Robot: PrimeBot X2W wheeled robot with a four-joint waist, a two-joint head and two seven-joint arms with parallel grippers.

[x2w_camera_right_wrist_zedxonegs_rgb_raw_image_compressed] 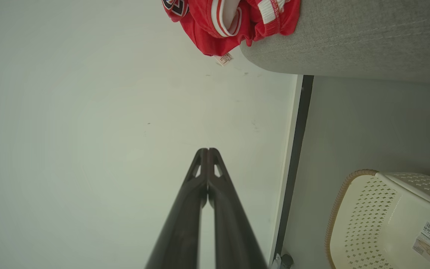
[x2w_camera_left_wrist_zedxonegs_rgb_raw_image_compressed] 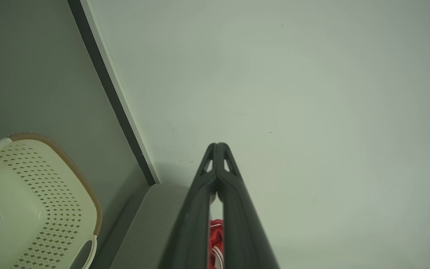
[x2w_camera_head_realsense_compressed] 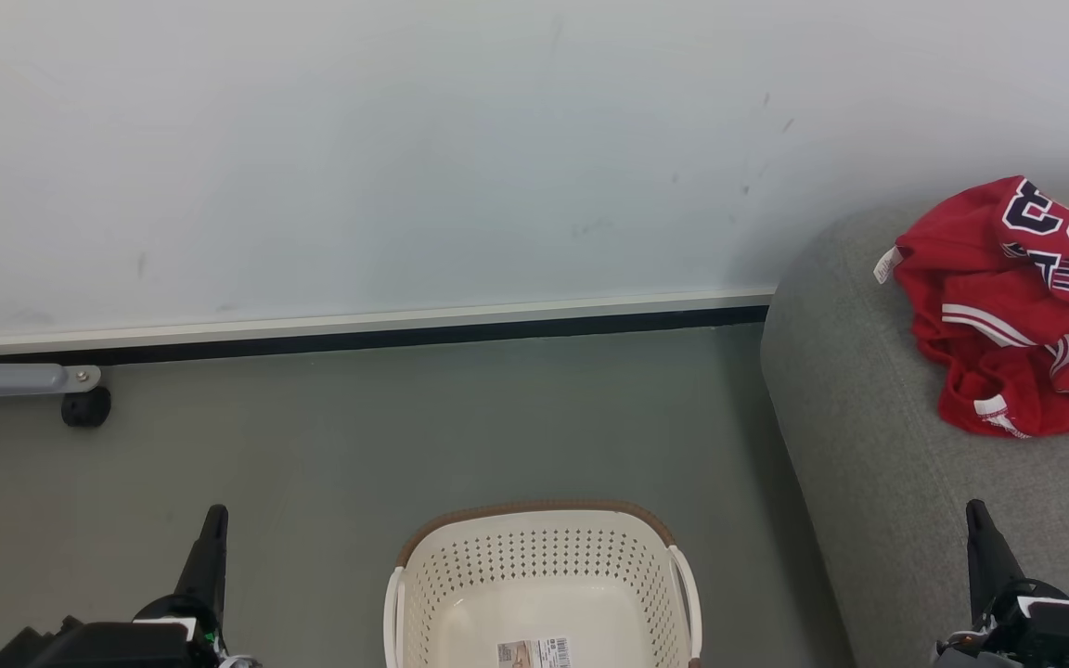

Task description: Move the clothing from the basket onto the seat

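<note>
We see the clothing [x2w_camera_head_realsense_compressed: 1008, 306] as a crumpled red heap on top of the seat [x2w_camera_head_realsense_compressed: 869, 464], toward its wall end, with a white tag sticking out on the basket side and dark numerals facing up. The basket [x2w_camera_head_realsense_compressed: 534, 557] stands on the grey floor [x2w_camera_head_realsense_compressed: 312, 445] at the bottom middle of the head view, near the seat's side but not touching it; a barcode sticker [x2w_camera_head_realsense_compressed: 534, 652] lies on its inner bottom. The left gripper [x2w_camera_head_realsense_compressed: 215, 512] is at lower left over the floor, jaws pressed together and gripping nothing; in the left wrist view its tips meet in front of the white wall [x2w_camera_head_realsense_compressed: 405, 139]. The right gripper [x2w_camera_head_realsense_compressed: 976, 508] is at lower right over the seat cushion, jaws together too, with nothing between them. Both are well apart from the clothing. A dark baseboard [x2w_camera_head_realsense_compressed: 405, 336] runs along the foot of the wall, and a grey leg [x2w_camera_head_realsense_compressed: 6, 378] with a black caster [x2w_camera_head_realsense_compressed: 86, 406] sits at far left.
</note>
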